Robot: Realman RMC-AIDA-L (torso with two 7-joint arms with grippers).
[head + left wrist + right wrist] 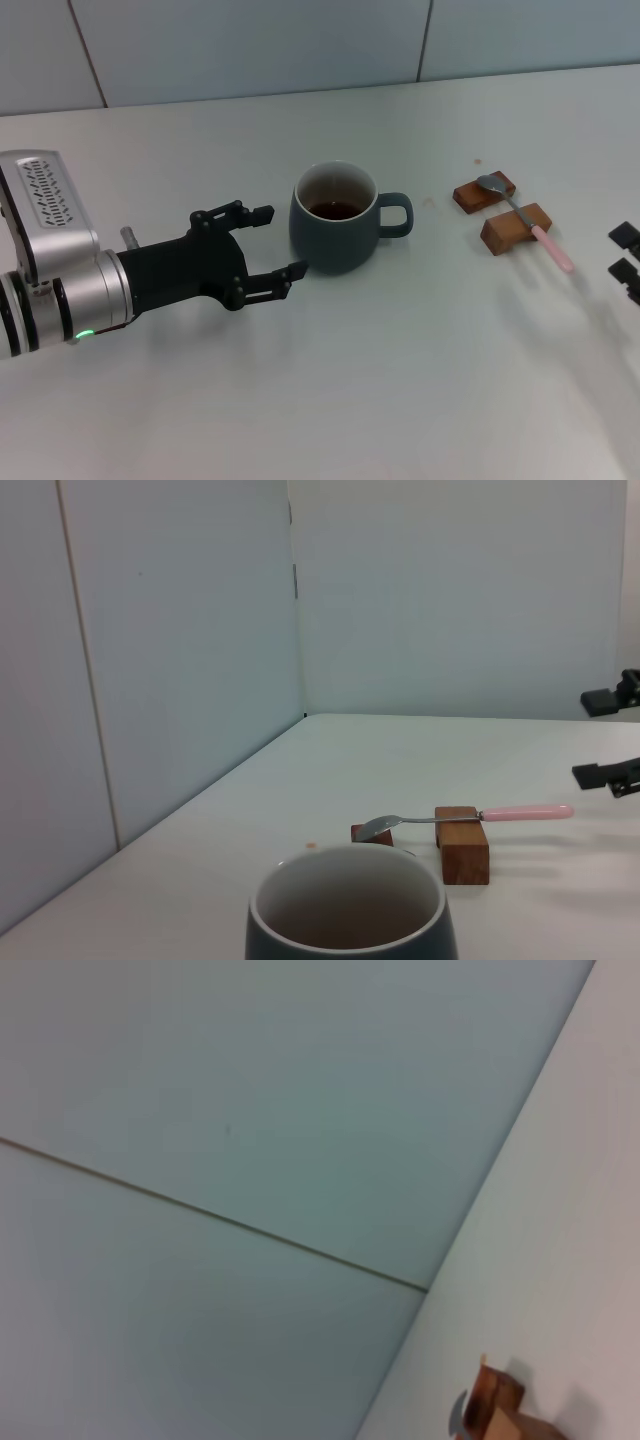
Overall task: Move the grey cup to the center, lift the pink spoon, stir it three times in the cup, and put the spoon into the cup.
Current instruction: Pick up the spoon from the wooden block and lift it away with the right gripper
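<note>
The grey cup (335, 228) stands upright near the middle of the table, handle toward the right; brown liquid shows inside. It also shows in the left wrist view (346, 912). My left gripper (279, 242) is open just left of the cup, fingers apart and not touching it. The pink spoon (524, 218) lies across two brown wooden blocks (515, 229) to the right of the cup, bowl toward the wall, pink handle toward the front; it also shows in the left wrist view (470, 817). My right gripper (626, 252) is open at the right edge, beside the spoon handle.
The white table (400, 380) meets a pale tiled wall (300, 50) at the back. A small brown speck (477, 161) lies behind the blocks. In the right wrist view the wall, the spoon's bowl and a block's edge (495, 1405) show.
</note>
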